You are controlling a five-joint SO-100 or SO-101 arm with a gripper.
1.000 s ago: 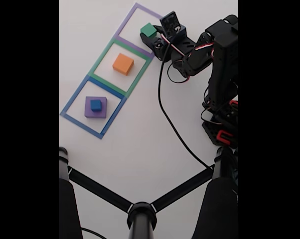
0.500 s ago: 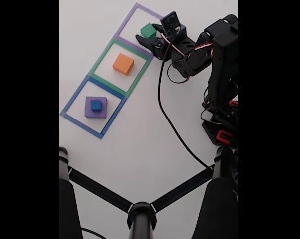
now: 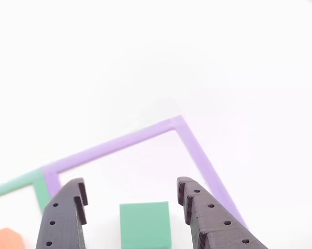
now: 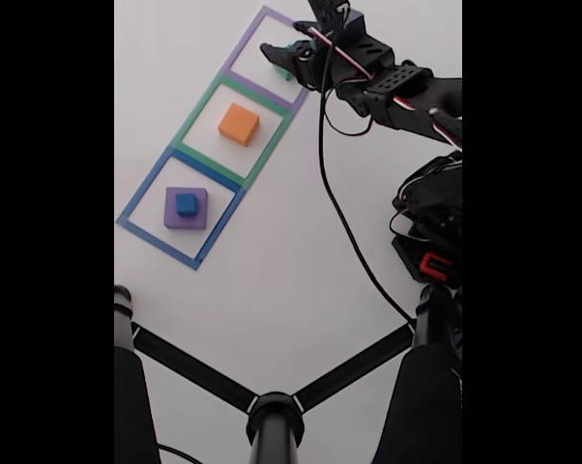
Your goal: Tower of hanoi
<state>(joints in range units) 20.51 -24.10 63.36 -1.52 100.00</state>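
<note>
In the other view, my gripper (image 3: 132, 184) is open, and its two dark fingers (image 3: 68, 215) stand on either side of the green block (image 3: 144, 227) without touching it. The block lies inside the purple tape outline (image 3: 195, 148). In the fixed view the gripper (image 4: 281, 58) hangs over that outline and only a sliver of the green block (image 4: 284, 71) shows under it. The orange block (image 4: 239, 124) lies in the green outline. The blue cube (image 4: 186, 203) sits on the purple block (image 4: 200, 217) in the blue outline.
The arm's base and cables (image 4: 431, 242) stand at the right of the fixed view, with a black cable (image 4: 334, 213) trailing across the white table. A black tripod-like stand (image 4: 272, 411) fills the bottom. A corner of the orange block (image 3: 5, 239) shows at lower left.
The arm has stretched out toward the top of the fixed view. The gripper moved from beside the green block to over it and now covers most of it.
</note>
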